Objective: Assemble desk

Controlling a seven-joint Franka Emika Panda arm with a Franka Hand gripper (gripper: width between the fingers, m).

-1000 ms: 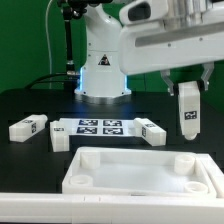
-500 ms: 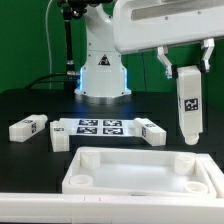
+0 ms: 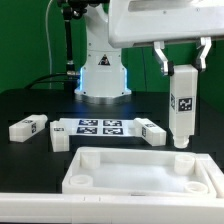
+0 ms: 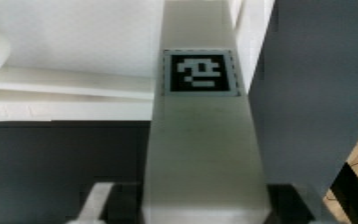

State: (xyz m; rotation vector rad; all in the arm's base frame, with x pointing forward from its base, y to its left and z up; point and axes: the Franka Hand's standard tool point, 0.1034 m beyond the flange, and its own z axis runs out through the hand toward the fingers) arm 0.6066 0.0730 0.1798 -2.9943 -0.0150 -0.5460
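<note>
Pincer (image 3: 182, 70) jaws stood partly closed on the upper end of a white desk leg (image 3: 183, 108), one jaw on each side. They held it upright, long axis vertical, with its tag (image 3: 183, 101) facing the exterior camera.

Nearest that camera, the desk top (image 3: 75, 182) lay flat on the black table (image 3: 20, 160), rim up, long axis across the view. The held leg's lower end hung over the corner socket (image 3: 186, 160) at the exterior view's right; contact could not be told.

Farther back lay the first loose leg (image 3: 30, 127), the second loose leg (image 3: 58, 136) and the third loose leg (image 3: 152, 130), around the marker board (image 3: 100, 126). Behind them stood the robot base (image 3: 103, 78).

Only the wrist view looked down the leg's length, with a fingertip (image 4: 108, 200) on each side; only the exterior view showed the loose legs.
</note>
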